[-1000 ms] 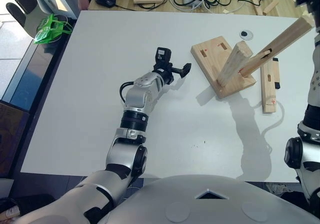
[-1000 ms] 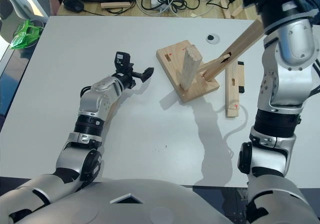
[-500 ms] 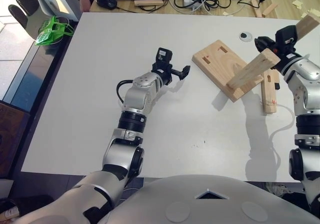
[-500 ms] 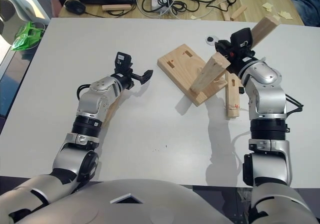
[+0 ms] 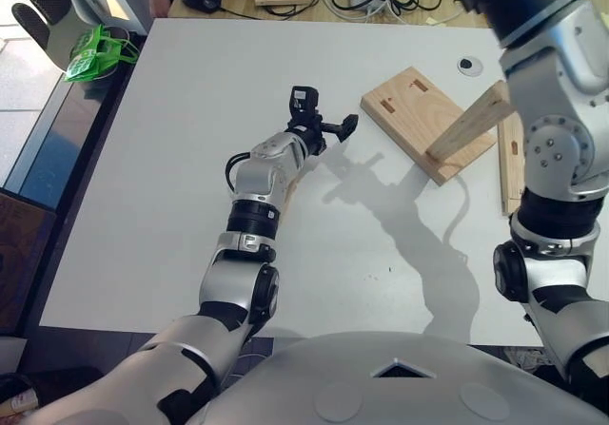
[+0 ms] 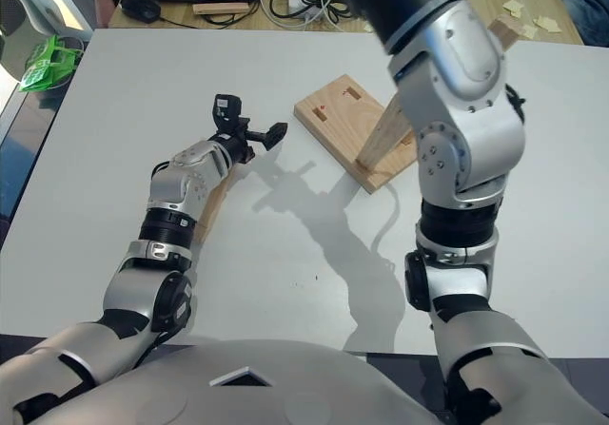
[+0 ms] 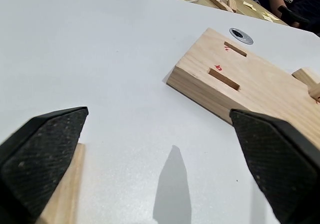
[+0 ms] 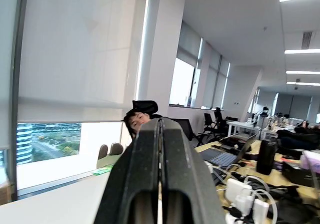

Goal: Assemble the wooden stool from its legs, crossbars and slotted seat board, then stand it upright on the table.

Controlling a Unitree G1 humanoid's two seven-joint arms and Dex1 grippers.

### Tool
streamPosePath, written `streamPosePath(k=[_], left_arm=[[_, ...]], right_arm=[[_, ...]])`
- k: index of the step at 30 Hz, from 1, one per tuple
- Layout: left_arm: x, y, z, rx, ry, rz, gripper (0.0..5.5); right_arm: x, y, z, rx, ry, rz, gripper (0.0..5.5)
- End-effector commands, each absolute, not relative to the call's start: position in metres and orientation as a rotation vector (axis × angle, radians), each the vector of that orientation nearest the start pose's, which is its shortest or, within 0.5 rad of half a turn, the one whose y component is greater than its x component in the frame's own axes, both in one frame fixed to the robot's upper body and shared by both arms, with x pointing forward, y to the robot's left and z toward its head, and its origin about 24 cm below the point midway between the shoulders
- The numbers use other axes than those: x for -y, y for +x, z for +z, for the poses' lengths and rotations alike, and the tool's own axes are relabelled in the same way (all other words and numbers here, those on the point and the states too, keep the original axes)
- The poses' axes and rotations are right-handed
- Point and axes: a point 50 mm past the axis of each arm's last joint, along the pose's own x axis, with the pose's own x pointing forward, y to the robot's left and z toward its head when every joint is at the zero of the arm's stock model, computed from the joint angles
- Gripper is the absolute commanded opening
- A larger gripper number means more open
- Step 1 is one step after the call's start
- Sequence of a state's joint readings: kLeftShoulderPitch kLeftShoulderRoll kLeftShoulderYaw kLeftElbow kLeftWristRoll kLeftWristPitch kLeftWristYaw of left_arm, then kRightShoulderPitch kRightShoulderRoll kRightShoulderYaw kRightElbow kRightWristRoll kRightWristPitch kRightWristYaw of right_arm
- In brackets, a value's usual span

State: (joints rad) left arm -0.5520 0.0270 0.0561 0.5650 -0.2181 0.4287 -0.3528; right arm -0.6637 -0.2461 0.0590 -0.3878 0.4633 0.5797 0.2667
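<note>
Beyond left tool (image 7: 157, 116), seat board (image 7: 260, 83)

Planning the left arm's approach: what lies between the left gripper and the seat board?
Nothing: bare table separates the left gripper from the seat board, clearest in the left wrist view.

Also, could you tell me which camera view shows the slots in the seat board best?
The left wrist view: the seat board lies close, with two slots clearly outlined. Both eye views show it from above, with the slots small and a tilted leg rising from one corner.
</note>
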Motion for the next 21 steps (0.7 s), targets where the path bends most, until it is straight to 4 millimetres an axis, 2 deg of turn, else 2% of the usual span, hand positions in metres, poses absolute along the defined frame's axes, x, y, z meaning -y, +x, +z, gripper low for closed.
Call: streamPosePath(k=[1, 3, 6, 8, 14, 17, 21], left_arm=[[-0.099, 0.344, 0.043, -0.402, -0.276, -0.461, 5.25], [-0.098, 0.345, 0.043, -0.400, -0.278, -0.461, 5.25], [-0.096, 0.347, 0.042, -0.398, -0.282, -0.462, 5.25], [-0.095, 0.348, 0.042, -0.396, -0.283, -0.462, 5.25], [-0.094, 0.350, 0.042, -0.391, -0.283, -0.462, 5.25], [-0.095, 0.351, 0.042, -0.391, -0.282, -0.460, 5.25], [-0.092, 0.351, 0.043, -0.395, -0.279, -0.477, 5.25]], right_arm=[[0.074, 0.277, 0.237, 0.259, -0.043, 0.783, 0.01], [0.065, 0.271, 0.235, 0.284, -0.157, 0.833, 0.01], [0.051, 0.265, 0.236, 0.412, -0.408, 0.883, 0.01], [0.042, 0.263, 0.237, 0.473, -0.442, 0.915, 0.01], [0.014, 0.264, 0.256, 0.526, -0.084, 1.034, 0.01], [0.014, 0.275, 0.262, 0.539, 0.106, 1.035, 0.01], [0.022, 0.295, 0.251, 0.476, 0.293, 0.948, 0.01]])
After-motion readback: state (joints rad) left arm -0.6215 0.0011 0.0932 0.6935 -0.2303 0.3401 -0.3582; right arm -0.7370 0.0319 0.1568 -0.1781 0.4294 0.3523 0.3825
